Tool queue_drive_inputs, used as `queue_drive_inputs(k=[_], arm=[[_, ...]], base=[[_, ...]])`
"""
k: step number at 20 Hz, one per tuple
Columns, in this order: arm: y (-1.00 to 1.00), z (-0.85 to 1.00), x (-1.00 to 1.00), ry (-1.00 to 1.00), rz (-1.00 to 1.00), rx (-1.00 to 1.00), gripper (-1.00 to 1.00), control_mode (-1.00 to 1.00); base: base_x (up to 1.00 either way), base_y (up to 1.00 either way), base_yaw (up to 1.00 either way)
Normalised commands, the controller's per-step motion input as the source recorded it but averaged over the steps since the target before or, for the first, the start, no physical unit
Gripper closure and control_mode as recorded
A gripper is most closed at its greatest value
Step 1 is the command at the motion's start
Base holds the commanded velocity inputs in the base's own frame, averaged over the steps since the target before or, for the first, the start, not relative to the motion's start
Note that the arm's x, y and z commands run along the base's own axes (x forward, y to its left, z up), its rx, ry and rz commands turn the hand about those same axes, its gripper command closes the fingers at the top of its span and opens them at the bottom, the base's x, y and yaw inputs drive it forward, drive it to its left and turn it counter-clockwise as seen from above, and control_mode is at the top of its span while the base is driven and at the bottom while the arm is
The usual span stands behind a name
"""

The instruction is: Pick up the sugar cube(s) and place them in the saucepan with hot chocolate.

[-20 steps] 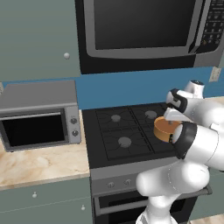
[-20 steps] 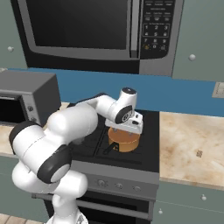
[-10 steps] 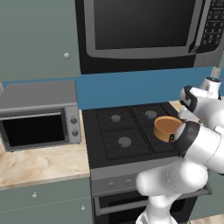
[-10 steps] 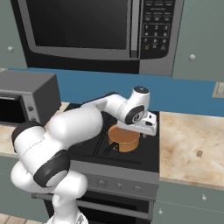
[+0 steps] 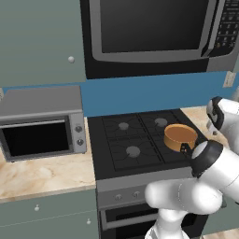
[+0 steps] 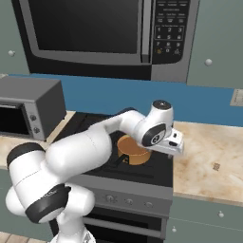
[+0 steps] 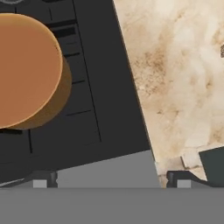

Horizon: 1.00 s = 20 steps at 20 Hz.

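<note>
The jaws stand wide apart with nothing between them, the gripper (image 7: 109,179) hanging above the right edge of the stove (image 7: 87,109), where black cooktop meets the beige stone tabletop (image 7: 183,78). From the hand camera, one dark fingertip (image 7: 43,178) sits over the stove side and the other over the tabletop side. The saucepan (image 7: 26,70), orange-copper with a flat brown surface, stands on the stove's front right burner, just beside the gripper and apart from it. From the right base camera, a tiny dark speck (image 6: 216,166) lies on the tabletop well to the right of the stove; it may be a sugar cube, though it is too small to tell. A microwave (image 6: 102,33) hangs above the stove.
</note>
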Motion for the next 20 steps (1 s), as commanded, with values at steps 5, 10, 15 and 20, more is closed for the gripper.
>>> queue_drive_inputs(k=[5,10,15,20], arm=[[-0.63,0.33,-0.28,0.0,-0.12,0.01,-1.0,-1.0],[-0.87,0.4,-0.03,0.01,-0.1,0.11,-1.0,-1.0],[-0.86,0.22,-0.06,0.0,-0.08,0.16,-1.0,-1.0],[-0.24,-0.08,0.0,0.0,-0.03,0.03,-1.0,-1.0]], base=[[0.0,0.0,0.0],[0.0,0.0,0.0],[0.0,0.0,0.0],[0.0,0.0,0.0]])
